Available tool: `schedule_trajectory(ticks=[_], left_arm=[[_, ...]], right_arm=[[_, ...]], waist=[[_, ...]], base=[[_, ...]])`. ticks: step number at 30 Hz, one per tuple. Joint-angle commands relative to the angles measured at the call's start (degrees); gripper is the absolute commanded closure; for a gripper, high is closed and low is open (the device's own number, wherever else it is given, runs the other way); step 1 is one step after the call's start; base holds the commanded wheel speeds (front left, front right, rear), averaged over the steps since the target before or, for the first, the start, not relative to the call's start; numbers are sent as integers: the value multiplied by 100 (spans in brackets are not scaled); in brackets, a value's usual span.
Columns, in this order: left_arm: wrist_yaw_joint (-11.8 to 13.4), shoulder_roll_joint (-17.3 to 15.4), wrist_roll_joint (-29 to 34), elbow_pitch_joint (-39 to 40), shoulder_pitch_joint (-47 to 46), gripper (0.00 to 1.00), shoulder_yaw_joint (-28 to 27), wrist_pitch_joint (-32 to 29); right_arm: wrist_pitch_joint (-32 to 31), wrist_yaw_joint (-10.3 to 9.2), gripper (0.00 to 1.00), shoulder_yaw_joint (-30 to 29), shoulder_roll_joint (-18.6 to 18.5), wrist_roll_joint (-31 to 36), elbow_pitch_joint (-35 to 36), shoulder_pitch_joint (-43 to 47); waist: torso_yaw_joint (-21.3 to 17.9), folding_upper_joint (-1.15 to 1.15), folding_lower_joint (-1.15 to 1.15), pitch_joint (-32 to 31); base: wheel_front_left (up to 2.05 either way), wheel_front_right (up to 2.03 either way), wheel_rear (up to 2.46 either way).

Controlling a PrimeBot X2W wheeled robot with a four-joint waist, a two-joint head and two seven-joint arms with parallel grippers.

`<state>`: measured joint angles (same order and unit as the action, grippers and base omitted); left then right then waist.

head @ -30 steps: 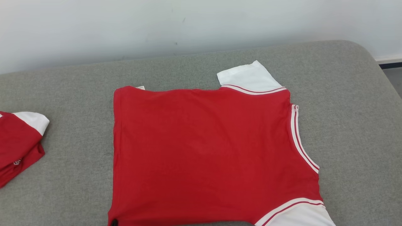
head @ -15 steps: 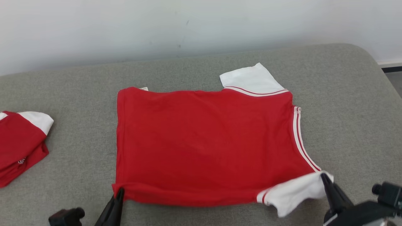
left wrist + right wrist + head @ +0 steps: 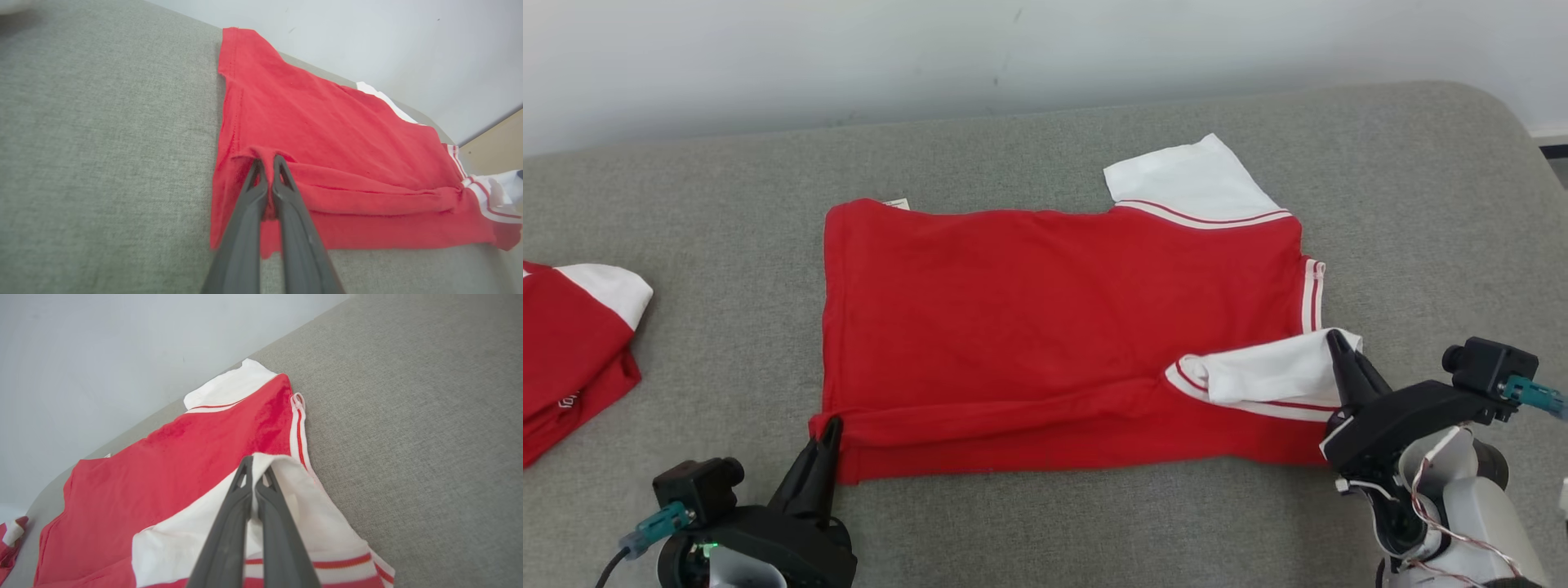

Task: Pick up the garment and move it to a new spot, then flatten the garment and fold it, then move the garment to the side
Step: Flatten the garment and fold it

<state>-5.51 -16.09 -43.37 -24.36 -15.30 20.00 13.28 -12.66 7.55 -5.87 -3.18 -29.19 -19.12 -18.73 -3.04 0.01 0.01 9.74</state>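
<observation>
Red shirt (image 3: 1045, 310) on grey upholstery (image 3: 686, 204), being folded lengthwise. Left gripper (image 3: 831, 426) jaws are pinching its hem corner (image 3: 851, 433), right gripper (image 3: 1334, 338) jaws its white sleeve (image 3: 1258, 376), for an even fold

The head view looks forward and down from above the near edge of the grey padded surface (image 3: 1045, 523). It is wide enough to take in the whole red garment (image 3: 1045, 327), the pale wall (image 3: 768, 57) behind, the left gripper (image 3: 832, 423) at lower left and the right gripper (image 3: 1334, 336) at lower right. Each wrist view sits low and close over the cloth, looking along its own gripper toward that wall, the left from the hem end and the right from the sleeve end. All three views share the garment's red body and its far white sleeve (image 3: 1188, 184).
</observation>
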Motion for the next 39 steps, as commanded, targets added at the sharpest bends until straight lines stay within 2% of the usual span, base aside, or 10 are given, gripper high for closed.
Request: schedule_trajectory(ticks=[1,2,9,12,17,22,32,37,38,39], left_arm=[[2,26,0,-112,-104,58,-5,50],[-7,45,27,-196,-128,0,3,63],[-22,107,369,-393,12,0,-22,178],[0,96,546,-350,242,0,10,192],[35,170,713,-362,648,0,45,196],[97,193,860,-403,714,0,-16,191],[245,100,1421,-754,197,0,-52,187],[182,193,1539,-1200,-31,0,8,188],[156,207,1554,-1276,-87,14,6,187],[153,227,1560,-1353,-129,52,-11,187]], right_arm=[[138,-13,33,40,-6,-24,-180,-104],[210,-13,0,95,-1,-49,-311,-152],[858,-13,0,497,-445,-55,-645,208],[995,-13,0,669,-766,-4,-588,572],[1036,-13,0,737,-967,-159,-539,1128],[1103,-13,0,726,-943,-139,-614,1194],[1317,-13,0,945,-781,337,-1103,738],[1442,-13,0,991,-671,464,-1517,515],[1473,-13,0,1007,-648,479,-1604,472],[1488,-13,3,1029,-631,494,-1685,434]], waist=[[-22,-1,-1,-31],[-29,-1,-1,-54],[-10,-1,-1,-299],[10,-1,-1,-432],[-19,-1,-1,-535],[-70,-1,-1,-489],[-100,-1,-1,-247],[-95,-1,-1,-177],[-91,-1,-1,-166],[-91,-1,-1,-155]], base=[[0,0,0],[0,0,0],[0,0,0],[0,0,0],[0,0,0],[0,0,0],[0,0,0],[0,0,0],[0,0,0],[0,0,0]])
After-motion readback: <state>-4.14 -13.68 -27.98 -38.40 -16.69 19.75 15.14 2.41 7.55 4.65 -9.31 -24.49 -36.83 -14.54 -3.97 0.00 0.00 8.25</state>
